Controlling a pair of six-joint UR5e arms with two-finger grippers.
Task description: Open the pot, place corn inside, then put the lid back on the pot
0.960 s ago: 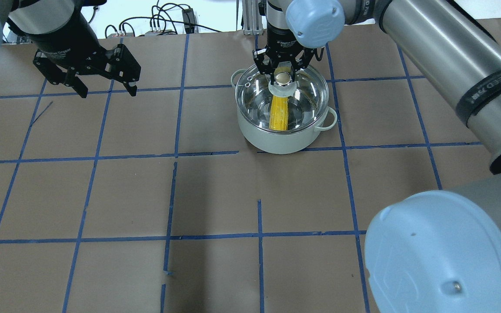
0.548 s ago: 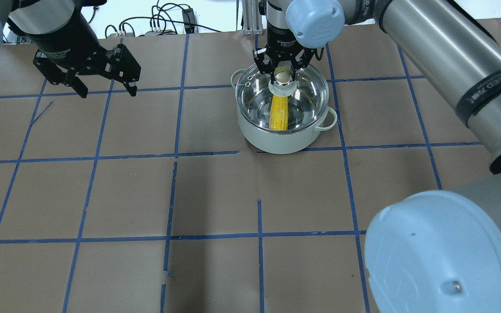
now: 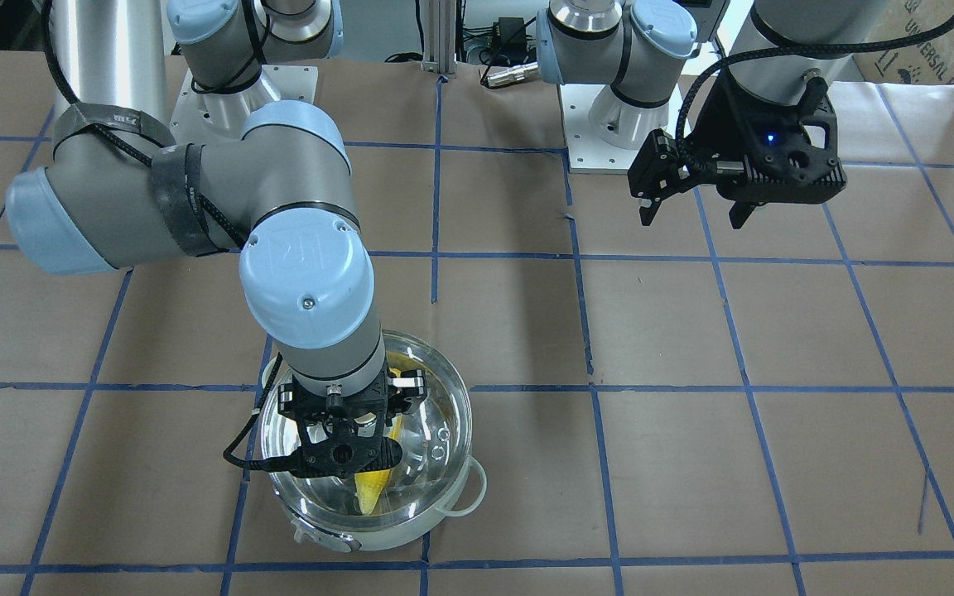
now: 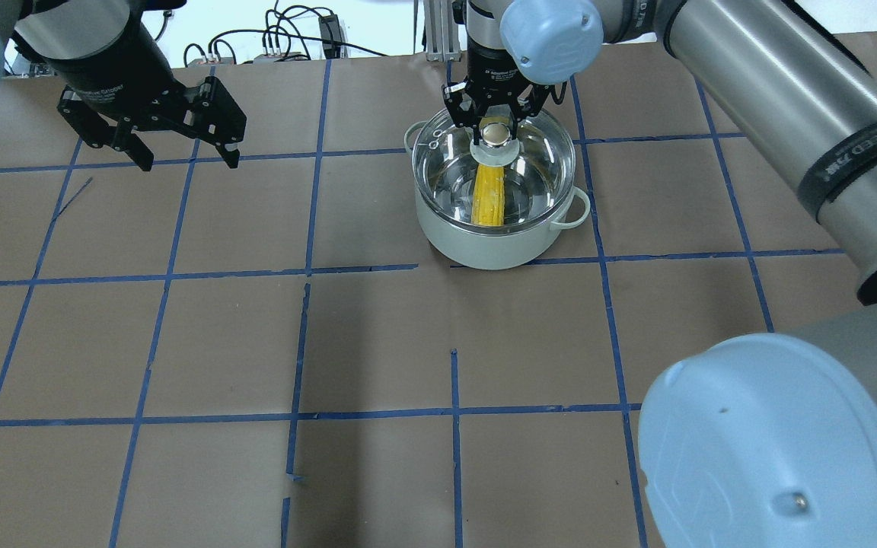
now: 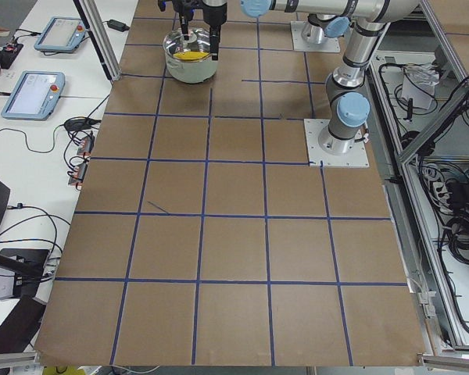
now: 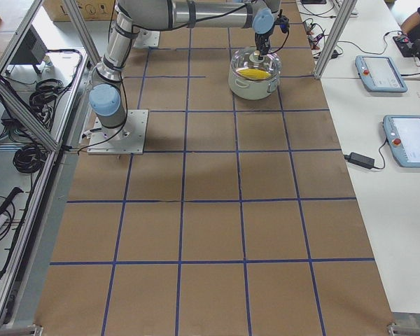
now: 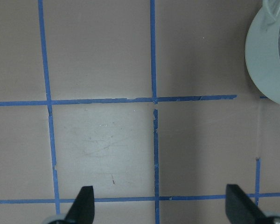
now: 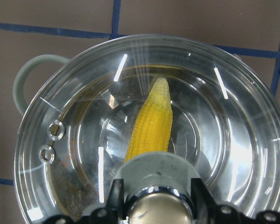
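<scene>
The pot (image 4: 484,247) stands at the far middle of the table, with the yellow corn (image 4: 489,199) lying inside it. The clear glass lid (image 4: 537,167) sits over the pot's mouth. My right gripper (image 4: 493,133) points straight down and is shut on the lid's steel knob. In the right wrist view the corn (image 8: 151,126) shows through the lid (image 8: 233,130), with the fingers on either side of the knob. My left gripper (image 4: 189,162) is open and empty, hovering at the far left, well away from the pot. In the front-facing view the right gripper (image 3: 344,451) covers the knob.
Brown paper with a blue tape grid covers the table (image 4: 377,342). Cables (image 4: 286,38) lie beyond the far edge. The left wrist view shows bare paper and the pot's white wall (image 7: 266,60) at its right edge. Tablets (image 6: 381,73) lie on a side bench.
My right gripper and the lid's knob have not moved. The left arm has not moved.
</scene>
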